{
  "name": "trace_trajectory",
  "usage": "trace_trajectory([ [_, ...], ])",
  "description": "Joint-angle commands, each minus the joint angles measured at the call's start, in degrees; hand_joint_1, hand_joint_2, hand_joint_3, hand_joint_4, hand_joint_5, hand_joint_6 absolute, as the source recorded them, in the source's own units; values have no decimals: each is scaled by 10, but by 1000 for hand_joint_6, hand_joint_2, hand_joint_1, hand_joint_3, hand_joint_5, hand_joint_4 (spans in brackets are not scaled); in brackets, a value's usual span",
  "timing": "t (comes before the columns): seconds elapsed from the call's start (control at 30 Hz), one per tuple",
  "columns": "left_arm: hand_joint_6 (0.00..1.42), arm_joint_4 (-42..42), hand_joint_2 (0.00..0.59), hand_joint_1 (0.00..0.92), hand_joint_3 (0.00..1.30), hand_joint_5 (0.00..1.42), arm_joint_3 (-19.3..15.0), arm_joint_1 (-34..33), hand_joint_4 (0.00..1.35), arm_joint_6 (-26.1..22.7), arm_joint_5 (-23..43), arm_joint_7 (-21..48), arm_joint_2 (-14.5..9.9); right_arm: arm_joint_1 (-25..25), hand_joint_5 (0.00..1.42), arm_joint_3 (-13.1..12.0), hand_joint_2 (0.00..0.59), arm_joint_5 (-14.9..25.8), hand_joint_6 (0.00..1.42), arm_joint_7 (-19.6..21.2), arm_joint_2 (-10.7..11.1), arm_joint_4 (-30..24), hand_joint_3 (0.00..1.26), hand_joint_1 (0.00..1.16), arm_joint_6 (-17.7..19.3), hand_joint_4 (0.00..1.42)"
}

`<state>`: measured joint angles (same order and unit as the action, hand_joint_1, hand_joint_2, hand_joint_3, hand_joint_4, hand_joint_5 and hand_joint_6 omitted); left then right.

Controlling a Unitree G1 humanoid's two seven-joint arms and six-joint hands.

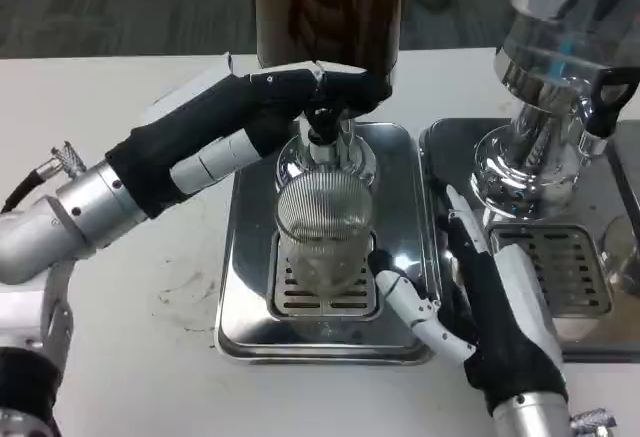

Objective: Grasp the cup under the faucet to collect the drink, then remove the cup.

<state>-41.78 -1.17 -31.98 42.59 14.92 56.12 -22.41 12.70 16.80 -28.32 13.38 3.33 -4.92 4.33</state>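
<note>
a ribbed clear glass cup (pixel 323 232) stands upright on the slotted metal drip grate (pixel 325 292) of a shiny steel dispenser tray (pixel 245 267), directly under the black faucet tap (pixel 322 127) of a tall dark drink dispenser (pixel 328 7). it sits there so the stream falls straight into it; whether any liquid is in it is hard to tell through the ribbing.

the left robot hand (pixel 318 89) reaches in from the left and puts its dark fingers to the faucet lever, apparently to press or hold the tap for pouring. its fingers are nearly straight at the tap, not gripping it.

the right robot hand (pixel 470 292) hovers above the right edge of the tray, just beside the cup but not touching it. its fingers (pixel 405 302) are spread apart and hold nothing, the lower ones pointing toward the cup's base, which suits a side approach for closing around the glass.

a second chrome dispenser (pixel 555 107) with its own drip grate (pixel 555 267) stands to the right on the white table (pixel 120 337), apart from the work.

judging from this, the cup is not yet grasped: the right robot hand needs to slide left and close around the glass without tipping it on the grate.
</note>
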Motion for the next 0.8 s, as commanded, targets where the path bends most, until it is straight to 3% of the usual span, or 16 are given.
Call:
trace_trajectory([
  [0.03, 152, -11, 76, 0, 326, 222, 16, 18, 218, 8, -35, 3, -14, -14, 51, -5, 218, 12, 112, -18, 2, 4, 5, 342, -6, 0],
  [0.8, 152, -23, 74, 0, 319, 217, 40, 16, 218, 71, -59, -34, -23, -29, 5, -12, 218, 12, 81, -32, 2, 10, 0, 345, -16, 0],
])
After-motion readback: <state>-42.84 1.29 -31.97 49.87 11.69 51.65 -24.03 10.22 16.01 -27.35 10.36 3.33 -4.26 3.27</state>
